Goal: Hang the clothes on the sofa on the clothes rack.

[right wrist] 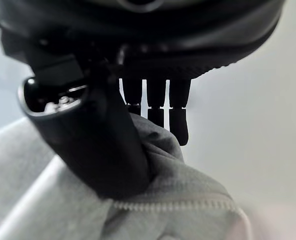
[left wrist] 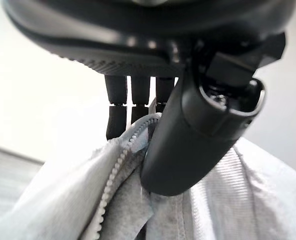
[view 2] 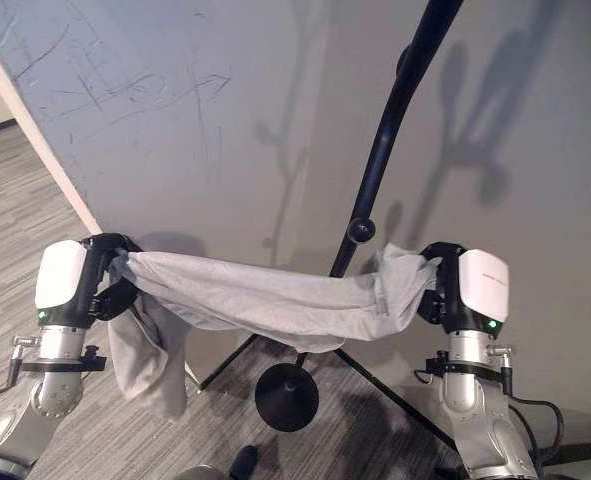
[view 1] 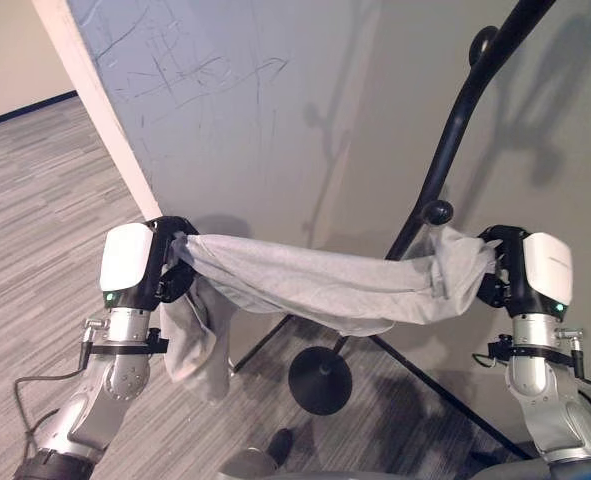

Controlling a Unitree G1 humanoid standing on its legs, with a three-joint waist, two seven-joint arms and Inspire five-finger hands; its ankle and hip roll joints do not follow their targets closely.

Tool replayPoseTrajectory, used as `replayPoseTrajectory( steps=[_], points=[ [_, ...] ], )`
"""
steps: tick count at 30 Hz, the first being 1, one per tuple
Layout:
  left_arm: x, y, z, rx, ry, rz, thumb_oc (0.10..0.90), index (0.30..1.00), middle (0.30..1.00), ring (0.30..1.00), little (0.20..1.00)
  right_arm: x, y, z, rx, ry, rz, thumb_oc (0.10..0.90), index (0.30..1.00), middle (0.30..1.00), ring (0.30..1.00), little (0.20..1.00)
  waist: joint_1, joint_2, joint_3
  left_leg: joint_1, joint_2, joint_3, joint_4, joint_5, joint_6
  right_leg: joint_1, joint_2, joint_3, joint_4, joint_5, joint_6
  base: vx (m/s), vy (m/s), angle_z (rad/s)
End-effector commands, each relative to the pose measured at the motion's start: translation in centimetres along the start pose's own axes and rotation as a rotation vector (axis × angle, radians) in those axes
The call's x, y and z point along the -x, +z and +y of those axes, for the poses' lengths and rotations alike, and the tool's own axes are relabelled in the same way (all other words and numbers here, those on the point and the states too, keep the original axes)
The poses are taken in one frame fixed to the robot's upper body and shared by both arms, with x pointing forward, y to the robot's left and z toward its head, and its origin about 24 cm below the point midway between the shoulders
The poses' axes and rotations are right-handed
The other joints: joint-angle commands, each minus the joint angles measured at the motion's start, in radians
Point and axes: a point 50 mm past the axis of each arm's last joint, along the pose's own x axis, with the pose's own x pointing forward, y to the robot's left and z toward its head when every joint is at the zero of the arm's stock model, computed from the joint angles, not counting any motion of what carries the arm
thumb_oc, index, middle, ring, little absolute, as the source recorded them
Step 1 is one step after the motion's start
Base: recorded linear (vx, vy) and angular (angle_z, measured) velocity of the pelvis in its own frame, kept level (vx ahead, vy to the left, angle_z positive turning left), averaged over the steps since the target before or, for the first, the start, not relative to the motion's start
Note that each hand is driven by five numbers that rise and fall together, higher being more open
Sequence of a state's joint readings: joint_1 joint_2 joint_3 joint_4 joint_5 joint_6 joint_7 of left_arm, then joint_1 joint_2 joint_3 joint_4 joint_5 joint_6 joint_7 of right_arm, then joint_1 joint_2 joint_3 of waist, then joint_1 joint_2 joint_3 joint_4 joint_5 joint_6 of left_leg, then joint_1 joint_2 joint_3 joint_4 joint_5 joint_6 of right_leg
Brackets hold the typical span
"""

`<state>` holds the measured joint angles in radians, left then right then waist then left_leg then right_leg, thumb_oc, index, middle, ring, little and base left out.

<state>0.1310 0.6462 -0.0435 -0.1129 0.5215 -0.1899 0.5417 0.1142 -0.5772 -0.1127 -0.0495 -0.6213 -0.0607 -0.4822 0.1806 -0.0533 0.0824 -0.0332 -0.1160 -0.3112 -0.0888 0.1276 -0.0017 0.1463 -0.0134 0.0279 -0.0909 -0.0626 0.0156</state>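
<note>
Pinching a light grey zip-up garment (view 1: 325, 285) between thumb and fingers, the left hand (view 1: 165, 262) and right hand (view 1: 503, 268) hold it stretched in the air between them, sagging in the middle, one part hanging down below the left hand. Just beyond stands the black clothes rack (view 1: 445, 165), its round base (view 1: 320, 380) on the grey carpet floor (view 1: 35, 250), before a grey wall (view 1: 275, 90).

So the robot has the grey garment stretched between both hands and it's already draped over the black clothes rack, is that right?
Not quite. The grey garment is stretched between the left robot hand and the right robot hand, but it is not draped over the black clothes rack. In the left eye view it hangs in the air in front of the rack's pole, held up by the hands alone.
</note>
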Motion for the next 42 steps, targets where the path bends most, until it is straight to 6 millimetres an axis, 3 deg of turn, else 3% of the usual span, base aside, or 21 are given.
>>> replayPoseTrajectory(
  steps=[1,4,9,17,18,22,24,30,31,34,37,39,42],
  points=[
    [-2.1,-1.6,8.0,-0.128,0.490,0.019,0.400,0.300,0.300,0.300,0.300,-2.5,-3.1,-8.1,0.260,-0.440,0.091,0.400,0.300,0.300,0.300,0.300,-0.030,0.023,-0.177,0.011,0.025,-0.034,0.002,-0.102,0.007,-0.053,0.053,-0.032,0.004,0.006,-0.013,0.07,0.021,0.01],
    [0.0,-1.9,8.8,-0.118,0.546,0.074,0.400,0.300,0.300,0.300,0.300,-0.9,-4.0,-9.0,0.283,-0.516,0.174,0.400,0.300,0.300,0.300,0.300,-0.020,0.032,-0.174,0.014,0.026,-0.038,0.002,-0.106,0.012,-0.054,0.057,-0.026,0.004,0.003,-0.015,0.05,-0.002,-0.06],
    [1.9,-1.5,10.7,-0.161,0.655,0.088,0.400,0.300,0.300,0.300,0.300,0.8,-5.5,-10.9,0.325,-0.689,0.298,0.400,0.300,0.300,0.300,0.300,-0.001,0.038,-0.182,0.020,0.031,-0.057,0.002,-0.114,0.012,-0.048,0.066,-0.025,0.004,-0.013,-0.018,0.03,-0.042,-0.02],
    [0.6,0.4,15.2,-0.280,0.963,-0.057,0.400,0.300,0.300,0.300,0.300,0.6,-6.2,-13.9,0.405,-0.874,0.354,0.400,0.300,0.300,0.300,0.300,0.010,0.037,-0.192,0.017,0.028,-0.087,0.002,-0.109,0.005,-0.043,0.067,-0.033,0.004,-0.021,-0.012,-0.01,-0.027,0.05],
    [-0.1,0.8,16.3,-0.327,1.019,-0.099,0.400,0.300,0.300,0.300,0.300,0.1,-5.9,-14.5,0.412,-0.905,0.329,0.400,0.300,0.300,0.300,0.300,0.010,0.040,-0.201,0.018,0.028,-0.088,0.002,-0.109,0.004,-0.041,0.065,-0.034,0.004,-0.021,-0.010,-0.02,-0.009,0.18],
    [-1.3,0.7,17.4,-0.374,1.111,-0.130,0.400,0.300,0.300,0.300,0.300,-1.0,-5.2,-14.9,0.385,-0.934,0.278,0.400,0.300,0.300,0.300,0.300,0.004,0.041,-0.206,0.016,0.029,-0.089,0.002,-0.110,0.001,-0.043,0.063,-0.032,0.004,-0.022,-0.007,-0.01,0.000,0.08],
    [-2.1,0.3,18.6,-0.476,1.155,-0.138,0.400,0.300,0.300,0.300,0.300,-1.8,-5.0,-15.4,0.391,-0.945,0.230,0.400,0.300,0.300,0.300,0.300,0.003,0.041,-0.207,0.015,0.031,-0.087,0.002,-0.111,0.001,-0.045,0.060,-0.030,0.004,-0.020,-0.003,-0.03,0.007,0.00],
    [-1.2,-1.1,17.7,-0.486,1.120,-0.064,0.400,0.300,0.300,0.300,0.300,-1.3,-5.6,-14.5,0.397,-0.892,0.237,0.400,0.300,0.300,0.300,0.300,0.001,0.041,-0.203,0.005,0.026,-0.091,0.002,-0.099,0.005,-0.056,0.054,-0.031,0.004,-0.016,0.000,-0.02,0.006,0.00],
    [-0.4,-1.6,17.5,-0.500,1.091,-0.028,0.400,0.300,0.300,0.300,0.300,-0.3,-6.8,-14.3,0.431,-0.867,0.303,0.400,0.300,0.300,0.300,0.300,0.003,0.041,-0.201,0.002,0.023,-0.094,0.002,-0.100,0.006,-0.058,0.054,-0.031,0.004,-0.016,-0.001,0.00,0.000,0.00],
    [0.3,-2.0,17.4,-0.482,1.075,0.006,0.400,0.300,0.300,0.300,0.300,-0.1,-7.2,-13.9,0.422,-0.832,0.333,0.400,0.300,0.300,0.300,0.300,0.007,0.040,-0.207,0.004,0.024,-0.093,0.002,-0.108,0.007,-0.054,0.055,-0.033,0.004,-0.022,-0.004,0.00,-0.011,0.00],
    [-0.7,-2.8,16.7,-0.449,1.006,0.033,0.400,0.300,0.300,0.300,0.300,-0.5,-7.5,-14.4,0.470,-0.806,0.320,0.400,0.300,0.300,0.300,0.300,0.000,0.040,-0.211,0.002,0.025,-0.096,0.002,-0.105,0.003,-0.051,0.058,-0.035,0.004,-0.026,-0.005,-0.04,-0.029,0.02],
    [-3.5,-3.5,14.9,-0.378,0.905,0.045,0.400,0.300,0.300,0.300,0.300,-2.4,-7.7,-13.5,0.446,-0.713,0.275,0.400,0.300,0.300,0.300,0.300,-0.014,0.041,-0.213,-0.002,0.026,-0.095,0.002,-0.099,-0.002,-0.053,0.059,-0.035,0.004,-0.028,-0.005,-0.05,-0.027,0.06],
    [-5.6,-4.3,13.3,-0.359,0.791,0.072,0.400,0.300,0.300,0.300,0.300,-3.9,-7.1,-12.5,0.446,-0.619,0.202,0.400,0.300,0.300,0.300,0.300,-0.038,0.051,-0.216,-0.005,0.027,-0.090,0.002,-0.097,-0.003,-0.056,0.059,-0.026,0.004,-0.026,-0.004,-0.04,-0.013,0.05]
  ],
)
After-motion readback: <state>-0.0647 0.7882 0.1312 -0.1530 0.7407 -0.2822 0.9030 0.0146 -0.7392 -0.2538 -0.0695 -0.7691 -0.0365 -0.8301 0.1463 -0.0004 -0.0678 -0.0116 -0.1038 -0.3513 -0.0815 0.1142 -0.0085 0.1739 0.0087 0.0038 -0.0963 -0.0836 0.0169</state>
